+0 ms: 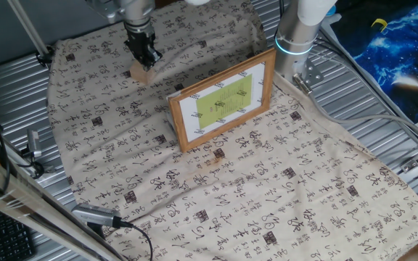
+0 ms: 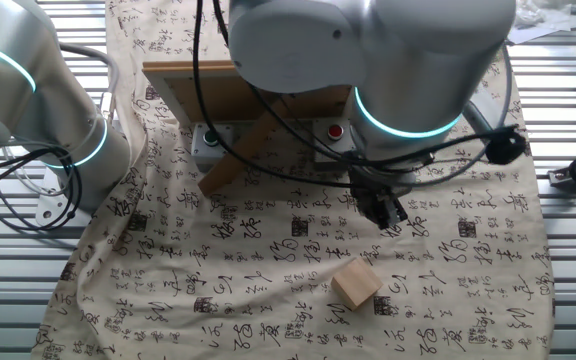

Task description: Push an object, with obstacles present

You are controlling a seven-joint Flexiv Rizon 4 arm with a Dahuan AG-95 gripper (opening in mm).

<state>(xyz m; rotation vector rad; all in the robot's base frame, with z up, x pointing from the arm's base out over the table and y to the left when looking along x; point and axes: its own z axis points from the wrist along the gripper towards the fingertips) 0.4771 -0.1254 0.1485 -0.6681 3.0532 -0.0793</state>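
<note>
From one fixed view I see the gripper point(image 1: 144, 55) raised at the far left of the cloth point(image 1: 267, 203), its dark fingers pointing down just behind the wooden cube point(image 1: 142, 73). The cube lies on the cloth, well below the fingertips. I cannot tell whether the fingers are apart or together: they read as one dark mass in both views, and nothing is clamped between them.

The picture frame point(image 1: 222, 99) stands tilted back, right of the cube and nearer the middle of the cloth, its brown border enclosing a white mat and a yellow-green centre with dark writing. Cube and frame are apart, with bare cloth between them.

The other fixed view looks from the opposite side. Here I see the gripper point(image 2: 384, 211) hanging below the arm's point(image 2: 368, 50) large grey body with its cyan ring, and the cube point(image 2: 356, 284) just nearer the camera than the fingertips, slightly left of them. The frame point(image 2: 208, 85) shows its plain wooden back and a slanted prop strut point(image 2: 236, 152), far left of the cube.

The cloth, printed with dark characters, covers a ribbed metal table point(image 1: 13, 94).
</note>
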